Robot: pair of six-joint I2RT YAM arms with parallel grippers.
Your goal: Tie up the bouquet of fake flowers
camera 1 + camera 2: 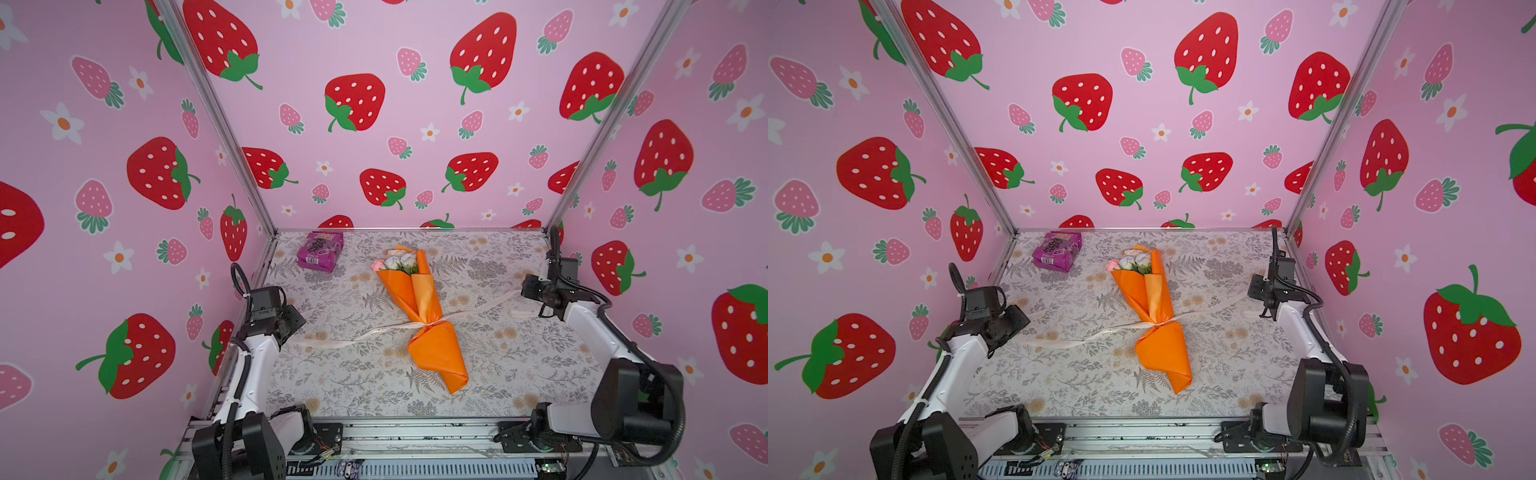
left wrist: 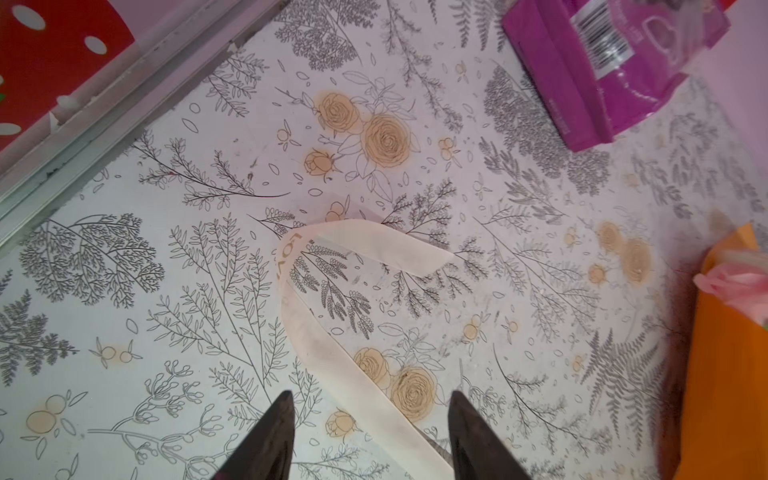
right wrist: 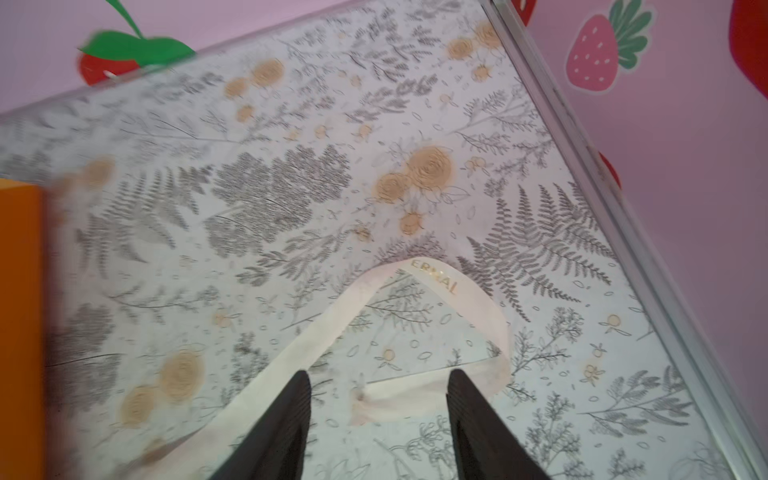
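Observation:
The bouquet of fake flowers lies mid-table in both top views, wrapped in orange paper, with its pink and white heads toward the back wall. A cream ribbon is cinched round its waist, and the two ends trail out left and right on the table. My left gripper hangs open over the left ribbon end, holding nothing. My right gripper is open above the curled right ribbon end, also holding nothing.
A purple snack packet lies at the back left of the floral table. Strawberry-print walls with metal rails close in the left, right and back sides. The orange paper's edge shows in the right wrist view.

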